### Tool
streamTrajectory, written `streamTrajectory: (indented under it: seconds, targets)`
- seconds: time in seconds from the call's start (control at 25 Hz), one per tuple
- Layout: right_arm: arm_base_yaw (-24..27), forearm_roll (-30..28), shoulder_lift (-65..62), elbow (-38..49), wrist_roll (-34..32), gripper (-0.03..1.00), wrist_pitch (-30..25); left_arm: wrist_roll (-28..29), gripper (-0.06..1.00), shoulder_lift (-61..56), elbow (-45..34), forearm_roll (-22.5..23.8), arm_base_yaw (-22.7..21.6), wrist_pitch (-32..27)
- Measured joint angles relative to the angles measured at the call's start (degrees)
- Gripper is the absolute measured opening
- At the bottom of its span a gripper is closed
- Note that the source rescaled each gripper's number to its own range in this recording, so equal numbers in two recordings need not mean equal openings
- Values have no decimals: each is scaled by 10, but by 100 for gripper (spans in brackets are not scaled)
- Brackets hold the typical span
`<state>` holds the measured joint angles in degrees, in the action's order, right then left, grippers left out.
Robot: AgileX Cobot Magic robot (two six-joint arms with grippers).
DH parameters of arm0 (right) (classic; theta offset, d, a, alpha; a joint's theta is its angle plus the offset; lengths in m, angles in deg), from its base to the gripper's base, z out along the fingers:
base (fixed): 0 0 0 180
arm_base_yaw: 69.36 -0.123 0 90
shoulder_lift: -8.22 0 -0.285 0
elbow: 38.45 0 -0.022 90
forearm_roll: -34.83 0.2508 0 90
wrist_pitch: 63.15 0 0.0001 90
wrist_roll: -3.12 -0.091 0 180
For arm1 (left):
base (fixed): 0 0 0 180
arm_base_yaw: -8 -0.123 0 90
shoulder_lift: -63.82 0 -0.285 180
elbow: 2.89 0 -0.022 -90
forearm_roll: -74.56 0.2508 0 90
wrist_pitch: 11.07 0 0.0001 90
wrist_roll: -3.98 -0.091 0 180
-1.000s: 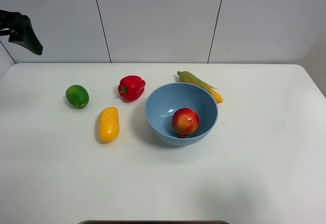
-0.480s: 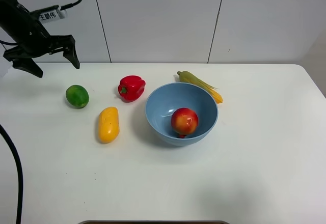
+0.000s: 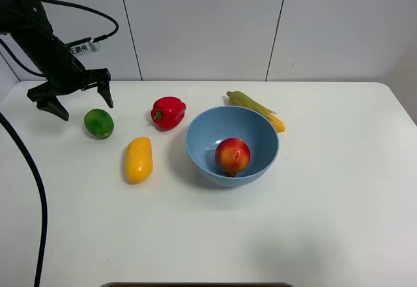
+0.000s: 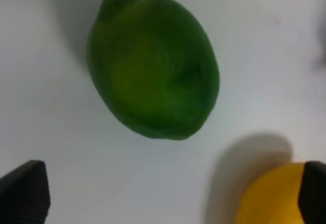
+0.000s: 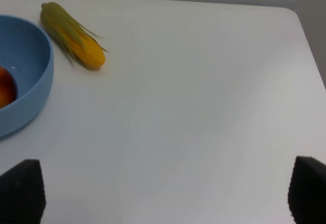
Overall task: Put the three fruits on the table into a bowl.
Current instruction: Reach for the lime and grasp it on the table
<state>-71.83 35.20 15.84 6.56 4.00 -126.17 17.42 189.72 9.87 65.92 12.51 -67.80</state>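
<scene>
The round dark green lime-like fruit (image 3: 99, 123) is shown on the white desk (image 3: 313, 235), just ahead of the left arm's black claw (image 3: 83, 104), whose jaws are spread wide and empty, the fruit's length slanting across their gap; this arm is judged nearer

high view overlooks table (image 3: 339, 222); left wrist close above lime (image 4: 153, 66); right shares bowl (image 5: 30, 96).

You have the pomegranate (image 3: 232, 156) in the bowl (image 3: 199, 160), mid-way across the table (image 3: 326, 222).
Left of the bowl you find the mango (image 3: 139, 160); the lime (image 3: 99, 123) lies farther left and behind it, the pepper (image 3: 168, 112) behind both, the corn cob (image 3: 255, 109) just behind the bowl's right side.
</scene>
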Motion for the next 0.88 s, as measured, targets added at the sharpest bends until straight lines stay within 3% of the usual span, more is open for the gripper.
streamTrajectory:
  seconds: [0.88]
  targets:
    - [0,0,0,0,0,84,0,56,100,78,1,22,0,111]
